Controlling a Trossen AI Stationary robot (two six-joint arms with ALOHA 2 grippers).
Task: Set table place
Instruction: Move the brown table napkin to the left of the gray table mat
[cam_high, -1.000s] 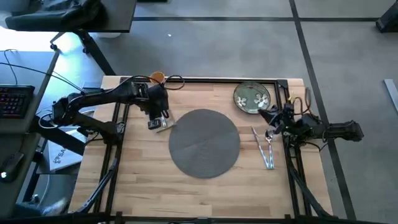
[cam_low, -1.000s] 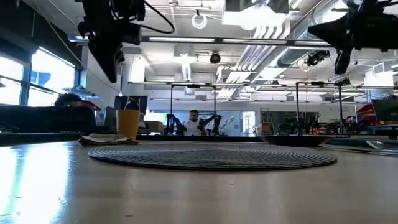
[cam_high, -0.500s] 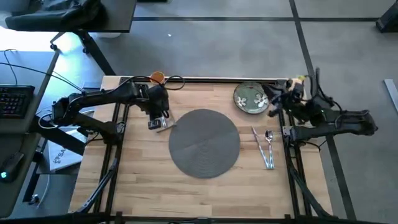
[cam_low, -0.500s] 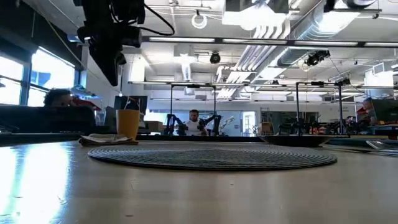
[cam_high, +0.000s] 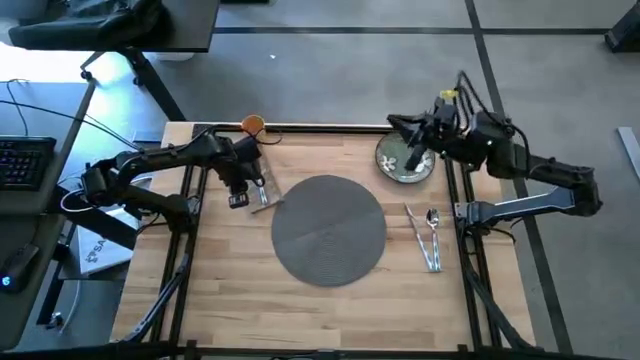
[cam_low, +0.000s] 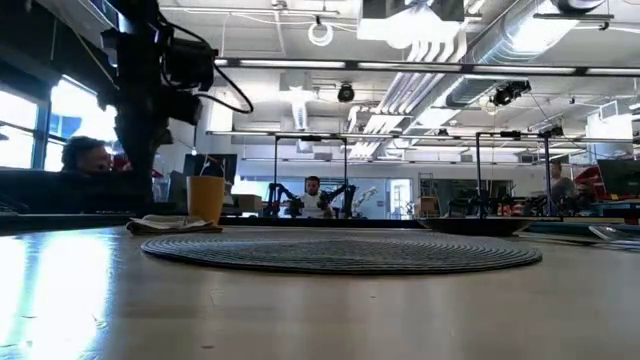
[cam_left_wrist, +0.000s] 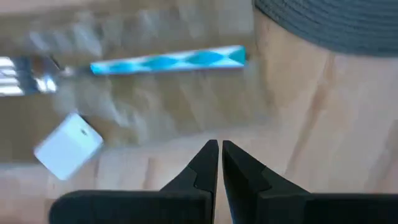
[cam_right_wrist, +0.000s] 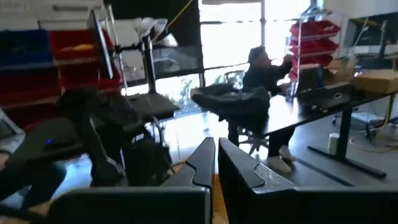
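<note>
Two tools, both with fingers pressed together: the left tool (cam_high: 238, 197) hangs just above the napkin (cam_high: 262, 195) beside the placemat (cam_high: 329, 229), the right tool (cam_high: 397, 123) above the plate (cam_high: 404, 160).

the table (cam_high: 220, 290) is a light wood top with a black frame along its edges. a round dark-grey placemat (cam_high: 329, 229) lies near the middle. at the far right corner sits a green plate (cam_high: 402, 160) with white flowers. an orange cup (cam_high: 252, 125) stands at the far edge toward the left. just beside the placemat's left side lies a beige napkin (cam_high: 262, 192). on the right of the placemat, a knife and spoon (cam_high: 426, 237) lie together.
</note>
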